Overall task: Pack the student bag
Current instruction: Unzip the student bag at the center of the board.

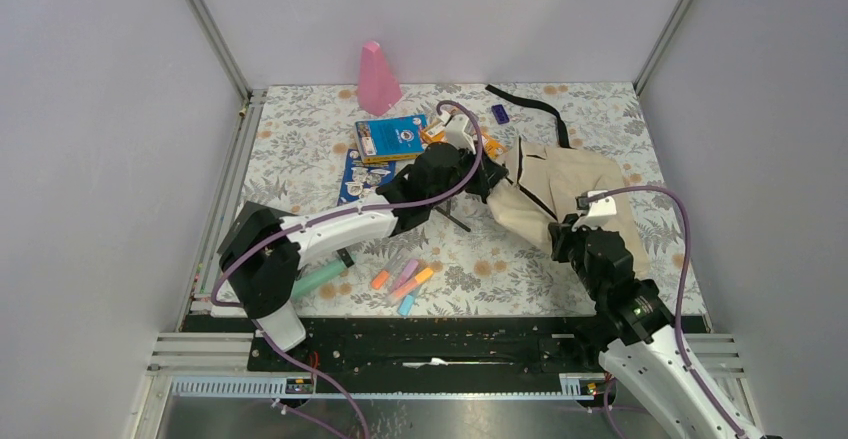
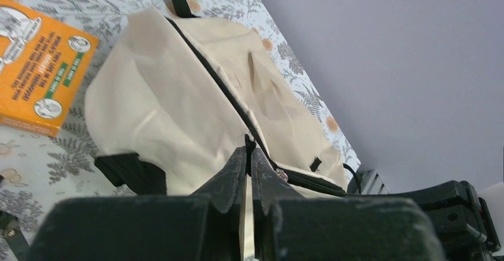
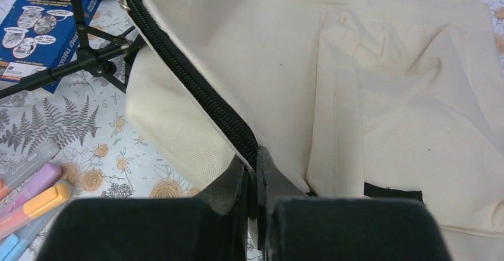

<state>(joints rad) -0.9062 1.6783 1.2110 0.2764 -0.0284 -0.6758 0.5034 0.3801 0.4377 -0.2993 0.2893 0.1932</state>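
It was a lab robot cell: plain grey panels in aluminium framing closed in the floral-clothed table on three sides, and a black mounting rail ran along the table's near edge.

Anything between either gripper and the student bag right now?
Nothing visible. Both are on the student bag: the left gripper is shut on its black-zippered edge at the bag's left end, and the right gripper is shut on the same edge on the side nearer the arm bases.
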